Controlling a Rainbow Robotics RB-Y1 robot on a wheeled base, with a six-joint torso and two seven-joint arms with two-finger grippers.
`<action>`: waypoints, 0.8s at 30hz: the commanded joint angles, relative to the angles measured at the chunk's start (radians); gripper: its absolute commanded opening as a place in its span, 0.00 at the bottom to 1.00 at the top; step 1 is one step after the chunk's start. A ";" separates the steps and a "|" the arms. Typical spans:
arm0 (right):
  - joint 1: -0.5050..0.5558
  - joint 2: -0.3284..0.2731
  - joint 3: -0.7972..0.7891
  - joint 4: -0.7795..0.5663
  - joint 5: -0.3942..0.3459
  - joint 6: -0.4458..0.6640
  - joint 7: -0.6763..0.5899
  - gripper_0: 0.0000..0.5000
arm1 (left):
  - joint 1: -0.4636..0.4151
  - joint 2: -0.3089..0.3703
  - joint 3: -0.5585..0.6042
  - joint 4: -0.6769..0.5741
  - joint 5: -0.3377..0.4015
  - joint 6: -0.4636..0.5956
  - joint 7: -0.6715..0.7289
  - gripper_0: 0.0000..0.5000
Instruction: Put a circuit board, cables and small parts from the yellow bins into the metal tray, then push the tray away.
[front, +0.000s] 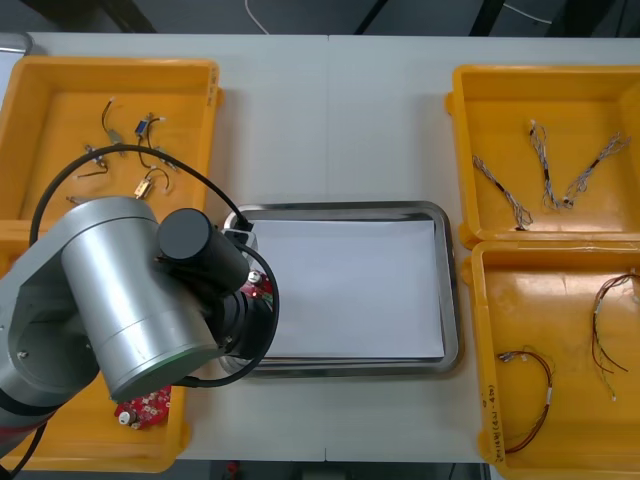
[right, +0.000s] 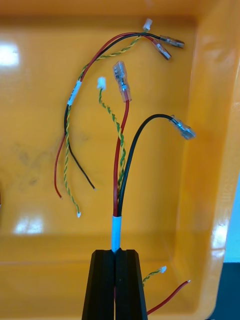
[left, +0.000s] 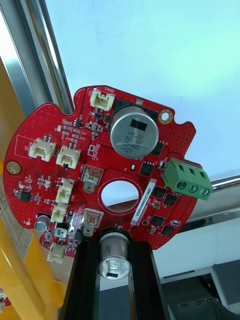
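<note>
My left gripper is shut on a round red circuit board, its fingers apart on either side of a silver part at the board's edge. The board hangs over the left rim of the metal tray, above its white inside. From the front, a sliver of that board shows under my left arm at the tray's left edge. My right gripper is shut on the white band of a red and black cable inside a yellow bin.
A second red board lies in the near left bin. Small metal parts lie in the far left bin, twisted cables in the far right one. Another cable bundle lies beyond my right fingers.
</note>
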 joint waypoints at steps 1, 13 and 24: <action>-0.027 -0.035 -0.068 -0.098 -0.021 0.083 -0.022 0.00 | -0.035 -0.043 -0.056 0.071 -0.044 -0.050 0.063 0.00; -0.170 -0.093 -0.053 -0.196 -0.093 0.264 -0.052 0.00 | -0.036 -0.081 -0.154 0.220 -0.130 -0.211 0.082 0.00; -0.349 -0.164 0.054 -0.201 -0.136 0.277 -0.050 0.00 | -0.035 -0.087 -0.194 0.230 -0.142 -0.239 0.112 0.41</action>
